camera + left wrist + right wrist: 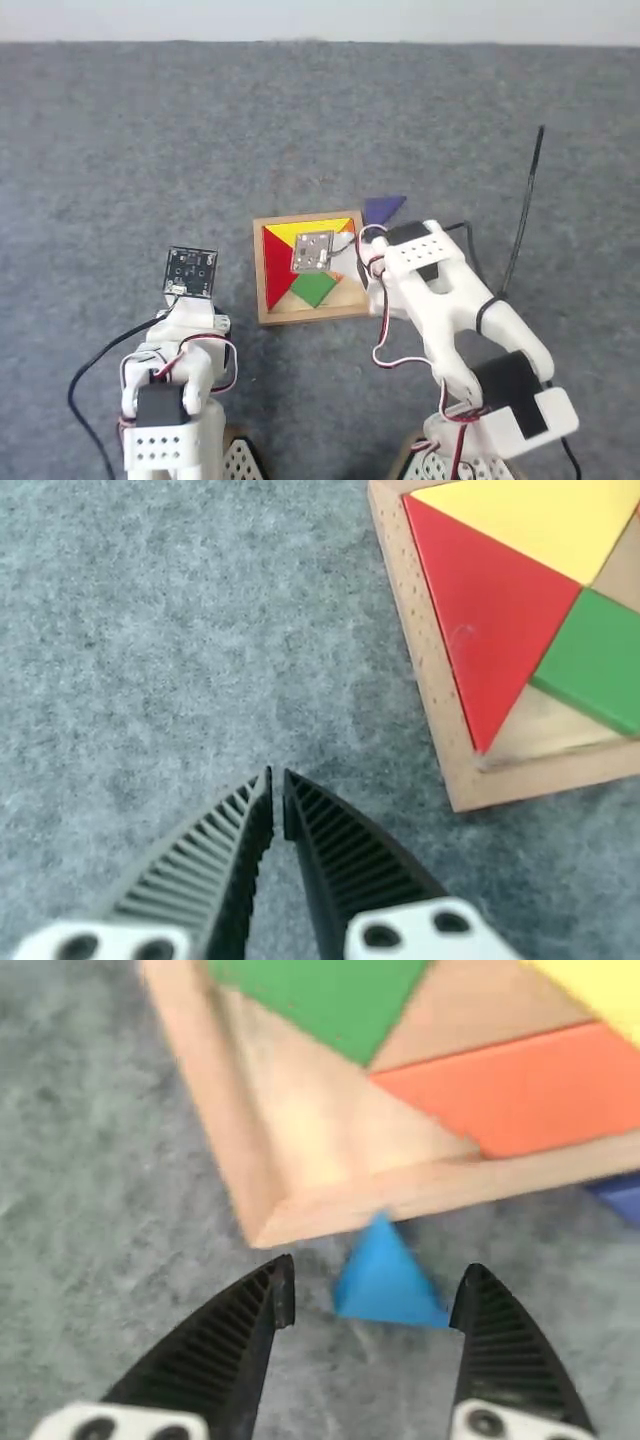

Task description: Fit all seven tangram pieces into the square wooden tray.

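Observation:
The square wooden tray (300, 314) lies on the grey carpet, holding a yellow triangle (300, 229), a red triangle (276, 265), a green piece (315, 290) and an orange piece (520, 1090). My right gripper (380, 1268) is open just outside a corner of the tray (430, 1195). A small blue triangle (385, 1285) lies on the carpet between its fingers. A dark blue triangle (383, 207) rests beyond the tray's far right corner. My left gripper (277, 775) is shut and holds nothing, over bare carpet left of the tray (425, 630).
The right arm (450, 300) stretches over the tray's right side, and its wrist camera (312, 252) covers the tray's middle. The left arm (185, 340) stands at the lower left. A black cable (522, 220) runs on the right. Grey carpet spreads all around.

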